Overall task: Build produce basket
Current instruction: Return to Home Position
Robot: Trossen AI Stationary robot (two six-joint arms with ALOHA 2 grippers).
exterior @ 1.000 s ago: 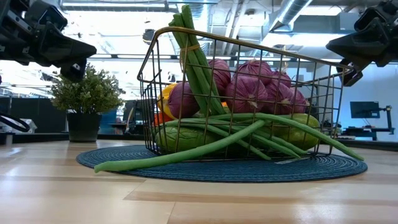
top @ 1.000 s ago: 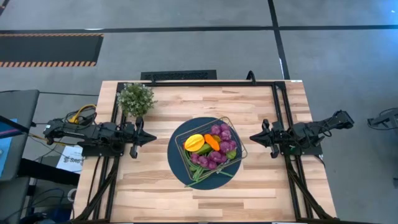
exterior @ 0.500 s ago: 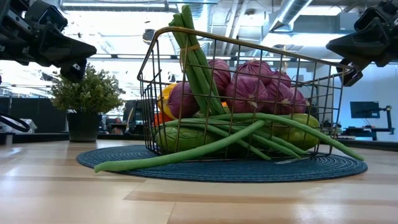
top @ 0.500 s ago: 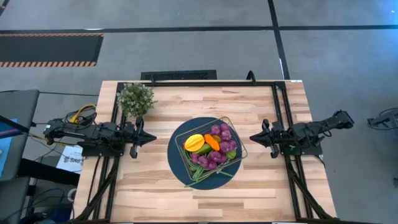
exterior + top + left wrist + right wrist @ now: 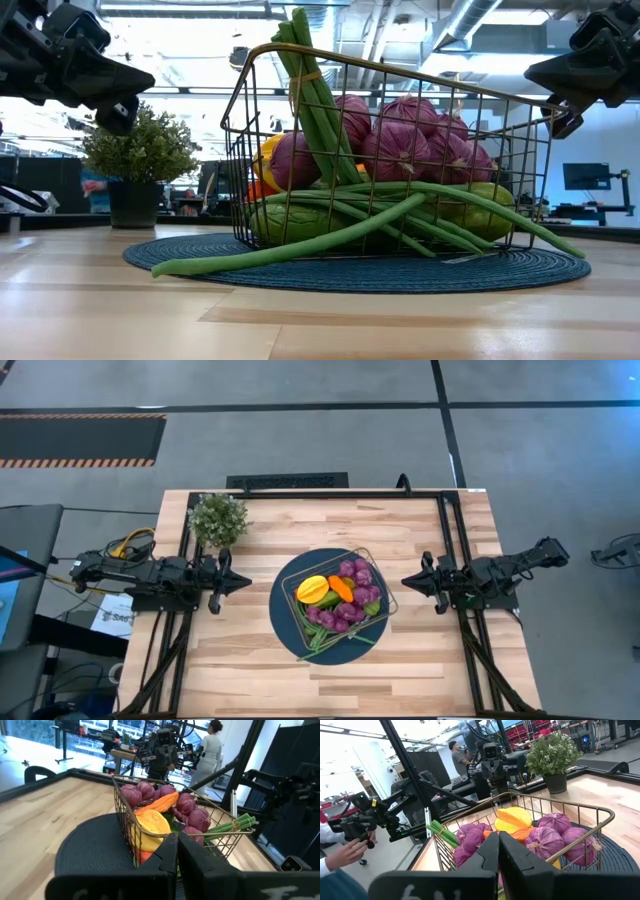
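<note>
The wire basket (image 5: 336, 600) stands on the dark blue round mat (image 5: 283, 607) at the table's middle. It holds purple onions (image 5: 352, 592), a yellow ribbed fruit (image 5: 312, 589), an orange carrot (image 5: 341, 588), cucumbers (image 5: 300, 222) and a green bean bundle (image 5: 312, 90) that leans on the rim, with beans trailing onto the mat (image 5: 280, 252). My left gripper (image 5: 247, 582) is shut, left of the basket, above the table. My right gripper (image 5: 406, 581) is shut, right of the basket, also raised. Each points at the basket and touches nothing.
A bushy potted plant (image 5: 218, 518) stands at the far left corner of the table. Bare wood lies along the near edge (image 5: 330, 680) and far of the mat. People show in the room beyond, in the left wrist view (image 5: 206, 745) and the right wrist view (image 5: 455, 752).
</note>
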